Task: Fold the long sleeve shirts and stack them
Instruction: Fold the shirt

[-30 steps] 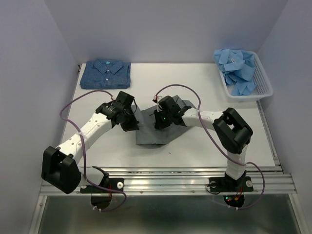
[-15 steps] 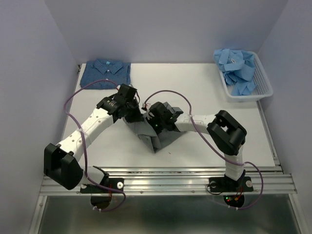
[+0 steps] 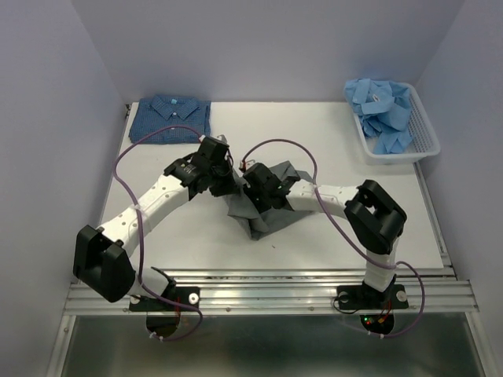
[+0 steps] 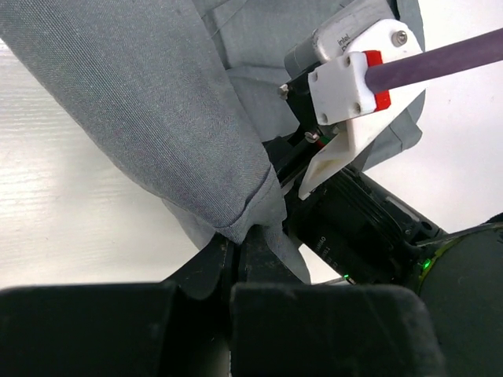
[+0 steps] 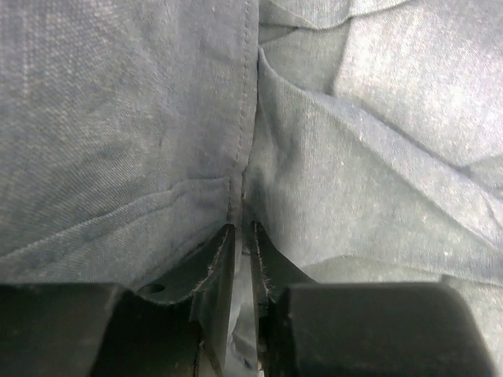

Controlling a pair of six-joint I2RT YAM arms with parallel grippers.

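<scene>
Overhead, the grey shirt [image 3: 266, 214] sits mid-table, well in front of and to the right of the folded dark blue shirt [image 3: 169, 119], which lies flat at the far left corner. A second ago the grey cloth spread as a flat, broad panel between the arms; now it is drawn up into a narrow, rumpled peak. The left gripper [image 3: 225, 185] and right gripper [image 3: 255, 196] have closed in until they almost meet over it. The light blue shirts [image 3: 383, 110] are heaped in the basket [image 3: 427, 146], far to the right of the dark blue shirt.

From the left wrist, the left gripper [image 4: 240, 253] is clamped on a hemmed corner of the grey shirt [image 4: 157, 102], the cloth hanging taut above the white table [image 4: 71, 212]. The other arm's white camera mount [image 4: 346, 86] is just beside it.

From the right wrist, the right gripper [image 5: 240, 236] is opening over a stitched seam of the grey shirt [image 5: 361, 118], its fingers a narrow gap apart, with fabric filling the view.

Judging by this, the grey shirt is still rumpled and being sorted out, and it must be laid flat before it can go onto the dark blue one.
</scene>
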